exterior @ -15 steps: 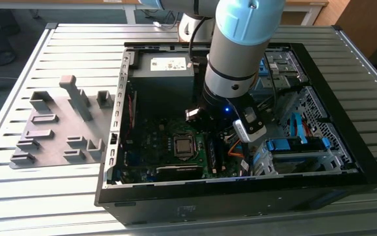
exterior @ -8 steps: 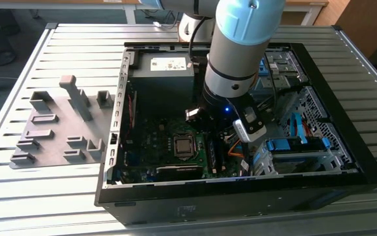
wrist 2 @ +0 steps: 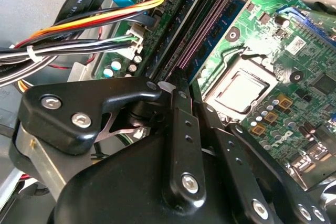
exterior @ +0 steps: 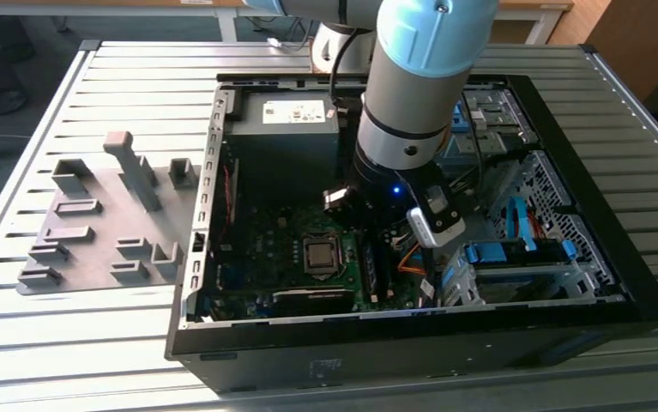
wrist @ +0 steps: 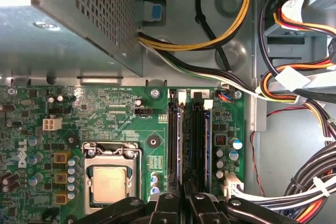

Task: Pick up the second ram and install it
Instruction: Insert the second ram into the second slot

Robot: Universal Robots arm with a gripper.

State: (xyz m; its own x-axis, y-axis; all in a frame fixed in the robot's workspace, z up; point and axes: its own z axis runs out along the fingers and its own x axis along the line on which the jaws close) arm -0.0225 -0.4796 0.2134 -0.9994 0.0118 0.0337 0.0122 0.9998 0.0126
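Note:
The second ram (wrist: 180, 135) is a thin blue-green strip standing on edge in a slot on the motherboard, beside the CPU socket (wrist: 107, 182). My gripper (wrist: 184, 200) sits low over the near end of that strip, its two black fingers (wrist 2: 181, 129) close together on either side of it. In the second wrist view the ram (wrist 2: 212, 30) runs away from the gripper (wrist 2: 193, 103), with dark chips along its side. In the exterior view the arm reaches down into the open computer case, with the gripper (exterior: 383, 249) just above the board.
A metal power supply (exterior: 288, 112) fills the case's far end. Bundled cables (wrist: 294, 87) hang beside the slots. A drive cage (exterior: 523, 257) sits at the exterior view's right. A grey fixture plate (exterior: 111, 223) lies on the slatted table, left of the case.

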